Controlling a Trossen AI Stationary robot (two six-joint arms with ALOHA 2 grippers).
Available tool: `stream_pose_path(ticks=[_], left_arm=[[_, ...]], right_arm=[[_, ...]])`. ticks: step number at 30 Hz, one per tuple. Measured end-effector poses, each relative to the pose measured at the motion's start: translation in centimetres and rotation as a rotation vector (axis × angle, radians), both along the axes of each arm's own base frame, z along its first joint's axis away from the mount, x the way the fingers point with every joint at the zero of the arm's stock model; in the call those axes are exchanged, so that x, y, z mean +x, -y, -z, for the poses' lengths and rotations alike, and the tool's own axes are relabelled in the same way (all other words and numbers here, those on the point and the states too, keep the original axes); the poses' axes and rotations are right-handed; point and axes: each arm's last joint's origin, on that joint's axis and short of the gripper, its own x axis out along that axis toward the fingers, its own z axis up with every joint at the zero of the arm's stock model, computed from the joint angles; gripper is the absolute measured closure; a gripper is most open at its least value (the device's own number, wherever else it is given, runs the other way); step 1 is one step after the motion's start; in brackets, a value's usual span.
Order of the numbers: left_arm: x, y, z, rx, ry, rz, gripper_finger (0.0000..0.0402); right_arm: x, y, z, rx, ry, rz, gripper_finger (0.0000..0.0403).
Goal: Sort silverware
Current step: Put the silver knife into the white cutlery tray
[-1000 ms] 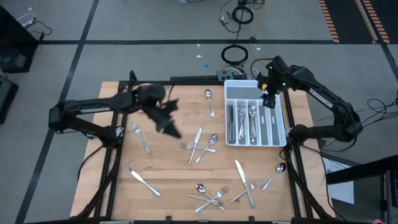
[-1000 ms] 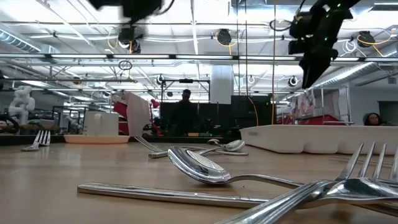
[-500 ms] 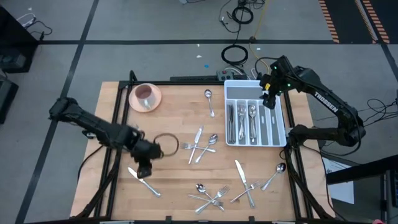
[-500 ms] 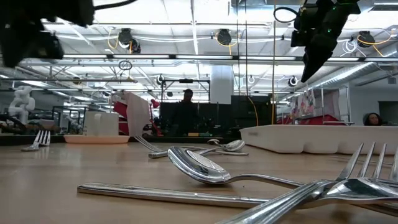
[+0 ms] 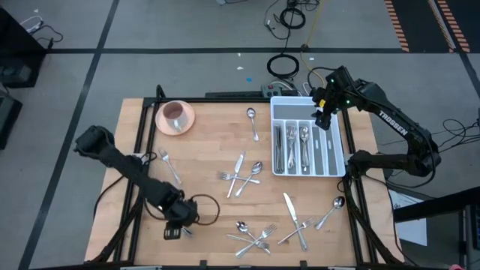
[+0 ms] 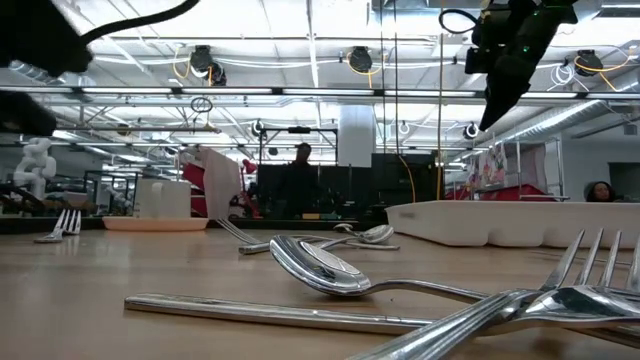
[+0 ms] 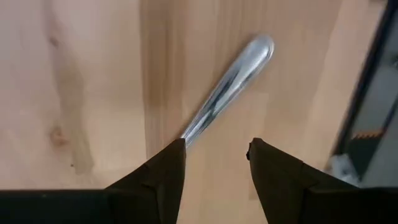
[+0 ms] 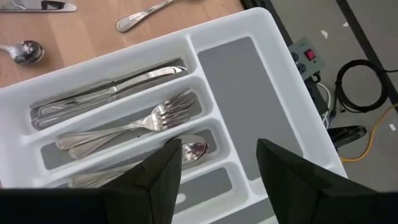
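Here we see the left gripper (image 7: 214, 158) low over the table's front left corner, its dark wedge-shaped fingers (image 7: 163, 180) standing apart and empty, with the rounded, polished handle of a knife (image 7: 227, 90) lying on the pale wood table (image 7: 81, 74) between them, running away from the tips. The right gripper (image 8: 217, 168) hangs above the white plastic tray (image 8: 249, 74), fingers likewise spread and holding nothing. From that wrist we count in the tray's long slots two knives (image 8: 106, 93), two forks (image 8: 124, 127) and one spoon bowl (image 8: 193, 149); one wider slot shows only a grey liner. Loose shiny silverware (image 5: 247, 176) is scattered across the wood, crossing in small heaps.
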Motion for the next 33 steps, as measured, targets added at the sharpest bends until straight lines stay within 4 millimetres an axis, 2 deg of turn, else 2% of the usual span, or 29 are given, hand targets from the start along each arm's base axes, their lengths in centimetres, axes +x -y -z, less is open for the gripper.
stream_pose_path(ticks=[9,15,26,29,33], left_arm=[[0.6,1.1,3.4,0.121,0.02,0.168,0.0222],[1.0,1.2,4.0,0.156,0.048,0.163,0.0222],[0.2,3.0,3.7,0.152,0.091,0.228,0.0222],[0.3,3.3,3.1,0.156,0.068,0.266,0.0222],[0.8,3.8,1.0,0.123,0.111,0.313,0.0222]], right_arm=[[0.0,0.0,0.0,0.03,0.027,0.022,0.0202],[0.0,-0.1,0.0,0.043,0.032,0.038,0.0202],[0.0,-0.1,0.0,0.054,0.031,0.05,0.0202],[0.0,-0.1,0.0,0.053,0.031,0.05,0.0202],[0.0,-0.1,0.0,0.052,0.03,0.049,0.0202]])
